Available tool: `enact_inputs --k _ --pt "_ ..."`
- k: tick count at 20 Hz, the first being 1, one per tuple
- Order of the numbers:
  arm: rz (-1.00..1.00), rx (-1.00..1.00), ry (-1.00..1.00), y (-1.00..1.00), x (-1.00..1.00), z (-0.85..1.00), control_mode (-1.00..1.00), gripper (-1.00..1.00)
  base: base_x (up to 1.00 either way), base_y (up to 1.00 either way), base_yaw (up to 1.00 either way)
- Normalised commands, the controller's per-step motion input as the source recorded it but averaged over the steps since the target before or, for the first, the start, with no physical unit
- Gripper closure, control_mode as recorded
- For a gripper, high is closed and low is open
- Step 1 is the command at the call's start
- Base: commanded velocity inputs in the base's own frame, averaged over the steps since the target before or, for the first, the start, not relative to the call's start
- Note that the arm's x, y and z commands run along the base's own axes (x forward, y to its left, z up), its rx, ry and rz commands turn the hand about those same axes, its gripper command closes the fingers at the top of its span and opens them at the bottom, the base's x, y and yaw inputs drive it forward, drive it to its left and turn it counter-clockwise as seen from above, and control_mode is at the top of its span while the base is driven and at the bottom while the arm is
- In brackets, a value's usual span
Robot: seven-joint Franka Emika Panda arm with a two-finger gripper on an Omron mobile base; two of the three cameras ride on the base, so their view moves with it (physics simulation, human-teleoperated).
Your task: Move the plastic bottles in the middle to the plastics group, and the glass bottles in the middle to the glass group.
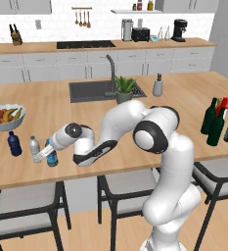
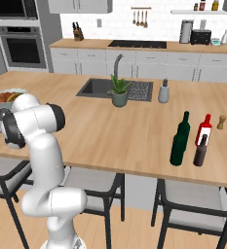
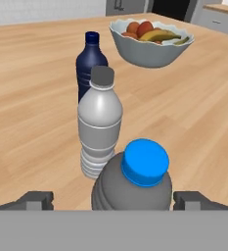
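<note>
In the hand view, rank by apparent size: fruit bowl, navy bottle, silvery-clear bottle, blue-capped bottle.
1. Blue-capped bottle: looms largest, but it is nearest the camera and cut off below.
2. Silvery-clear bottle.
3. Fruit bowl and navy bottle: too close to rank; both stand farther back.
</note>
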Motion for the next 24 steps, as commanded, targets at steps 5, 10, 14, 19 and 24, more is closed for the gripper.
enact_inputs --k 5,10,14,19,24 --pt "0.0 0.0 0.0 -0.01 0.0 0.49 -1.0 -1.0 0.0 0.0 0.0" --pt "-0.05 0.0 0.02 -0.24 0.0 0.52 -1.0 -1.0 0.0 0.0 0.0" --pt "-0.13 0.0 0.01 -0.6 0.0 0.52 -1.0 -1.0 0.0 0.0 0.0" --pt "-0.12 0.0 0.04 -0.72 0.0 0.77 -1.0 -1.0 0.0 0.0 0.0" --pt "-0.16 0.0 0.07 -0.79 0.0 0.74 -1.0 -1.0 0.0 0.0 0.0"
